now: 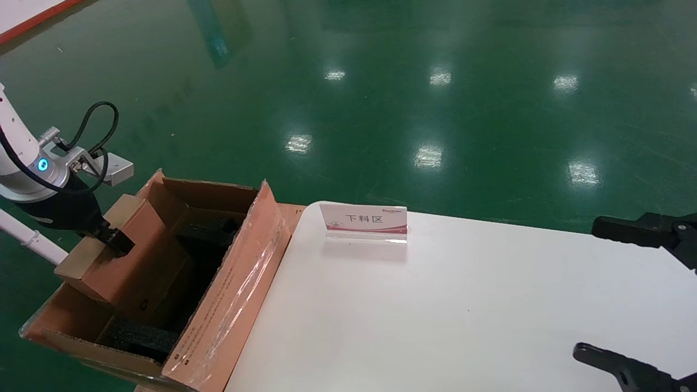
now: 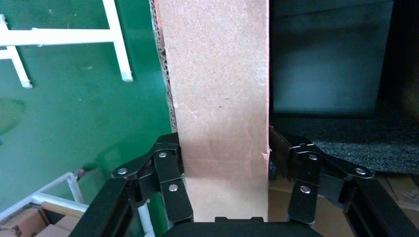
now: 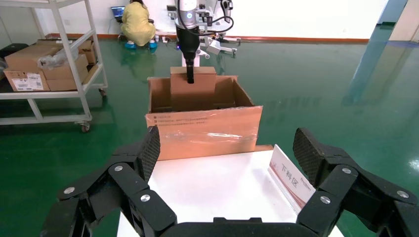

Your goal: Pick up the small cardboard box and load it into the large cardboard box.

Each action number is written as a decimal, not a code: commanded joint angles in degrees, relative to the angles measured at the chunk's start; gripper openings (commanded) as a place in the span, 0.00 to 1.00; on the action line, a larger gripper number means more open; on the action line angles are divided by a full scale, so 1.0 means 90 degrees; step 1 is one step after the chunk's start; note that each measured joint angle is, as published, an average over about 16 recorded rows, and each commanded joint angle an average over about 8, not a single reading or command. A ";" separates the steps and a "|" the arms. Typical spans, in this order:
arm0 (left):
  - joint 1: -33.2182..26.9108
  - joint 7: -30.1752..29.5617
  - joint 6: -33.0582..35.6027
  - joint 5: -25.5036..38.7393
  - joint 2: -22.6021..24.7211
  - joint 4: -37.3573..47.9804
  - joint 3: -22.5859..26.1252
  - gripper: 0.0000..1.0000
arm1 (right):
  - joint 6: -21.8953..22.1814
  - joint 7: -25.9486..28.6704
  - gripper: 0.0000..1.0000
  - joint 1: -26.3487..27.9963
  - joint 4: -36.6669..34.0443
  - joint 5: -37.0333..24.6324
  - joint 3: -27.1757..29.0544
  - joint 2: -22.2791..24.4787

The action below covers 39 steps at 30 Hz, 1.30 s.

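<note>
L hand (image 1: 111, 239) is opening on the small cardboard box (image 1: 109, 247), fingers (image 2: 168, 180) on both its side faces. Box sits tilted over the large cardboard box (image 1: 228, 305), at approx 9 o'clock of its opening, partly below the flaps w/ black foam (image 1: 139, 337) under it. Large box stands at 9 o'clock off the white worktop (image 1: 435, 316). R hand (image 3: 225, 153) is released, jaws wide apart, above the worktop at 3 o'clock, near a sign (image 1: 364, 222).
</note>
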 commanded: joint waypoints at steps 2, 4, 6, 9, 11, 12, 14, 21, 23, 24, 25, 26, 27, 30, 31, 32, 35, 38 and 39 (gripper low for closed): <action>-0.0009 0.0000 0.0000 0.0008 -0.0003 -0.0008 0.0003 1.00 | 0.0000 0.0000 1.00 0.0000 0.0000 0.0000 0.0000 0.0000; -0.0013 -0.0001 0.0000 0.0014 -0.0004 -0.0011 0.0005 1.00 | 0.0000 0.0000 1.00 0.0000 0.0000 0.0000 0.0000 0.0000; -0.0016 -0.0001 0.0000 0.0018 -0.0005 -0.0014 0.0005 1.00 | 0.0000 0.0000 1.00 0.0000 0.0000 0.0000 0.0000 0.0000; -0.0019 -0.0001 0.0001 0.0019 -0.0006 -0.0019 0.0005 1.00 | 0.0000 0.0000 1.00 0.0000 0.0000 0.0000 0.0000 0.0000; -0.0021 -0.0002 0.0003 0.0017 -0.0007 -0.0022 0.0004 1.00 | 0.0000 0.0001 1.00 0.0000 0.0000 0.0000 0.0000 0.0000; -0.0022 -0.0002 0.0003 0.0017 -0.0007 -0.0022 0.0003 1.00 | 0.0000 0.0001 1.00 0.0000 0.0000 0.0000 0.0000 0.0000; -0.0030 0.0005 0.0001 0.0018 -0.0003 -0.0029 0.0000 1.00 | 0.0000 0.0000 1.00 0.0000 0.0000 0.0000 0.0000 0.0000; -0.0491 0.0297 -0.0107 -0.0149 -0.0129 -0.0419 -0.0234 1.00 | -0.0001 -0.0001 1.00 0.0002 -0.0003 0.0001 -0.0002 0.0000; -0.0759 0.0463 -0.0168 -0.0264 -0.0262 -0.0678 -0.0374 1.00 | -0.0002 -0.0002 1.00 0.0003 -0.0004 0.0001 -0.0003 0.0000; -0.0904 0.0554 -0.0202 -0.0327 -0.0342 -0.0827 -0.0452 1.00 | -0.0002 -0.0002 1.00 0.0003 -0.0004 0.0001 -0.0004 0.0000; -0.1046 0.0646 -0.0239 -0.0386 -0.0427 -0.0980 -0.0527 1.00 | -0.0002 -0.0002 1.00 0.0003 -0.0005 0.0002 -0.0004 0.0000; -0.1191 0.0737 -0.0277 -0.0443 -0.0515 -0.1146 -0.0604 1.00 | -0.0002 -0.0003 1.00 0.0003 -0.0005 0.0002 -0.0004 0.0000; -0.1336 0.0822 -0.0316 -0.0502 -0.0603 -0.1319 -0.0683 1.00 | -0.0002 -0.0003 1.00 0.0004 -0.0005 0.0002 -0.0005 0.0000; -0.1732 0.1048 -0.0414 -0.0691 -0.0875 -0.1856 -0.0913 1.00 | -0.0002 -0.0003 1.00 0.0004 -0.0005 0.0003 -0.0006 0.0000; -0.1846 0.1110 -0.0438 -0.0765 -0.0962 -0.2034 -0.0988 1.00 | -0.0001 -0.0003 1.00 0.0004 -0.0005 0.0003 -0.0006 0.0000; -0.1947 0.1169 -0.0456 -0.0836 -0.1046 -0.2203 -0.1057 1.00 | -0.0001 -0.0004 1.00 0.0004 -0.0005 0.0003 -0.0006 0.0001; -0.2181 0.1327 -0.0486 -0.1065 -0.1261 -0.2667 -0.1251 1.00 | -0.0001 -0.0004 1.00 0.0004 -0.0006 0.0004 -0.0007 0.0001; -0.2313 0.1467 -0.0493 -0.1290 -0.1421 -0.3035 -0.1409 1.00 | -0.0001 -0.0005 1.00 0.0005 -0.0006 0.0004 -0.0008 0.0001; -0.2339 0.1510 -0.0496 -0.1343 -0.1459 -0.3127 -0.1446 1.00 | -0.0001 -0.0005 1.00 0.0005 -0.0006 0.0004 -0.0009 0.0001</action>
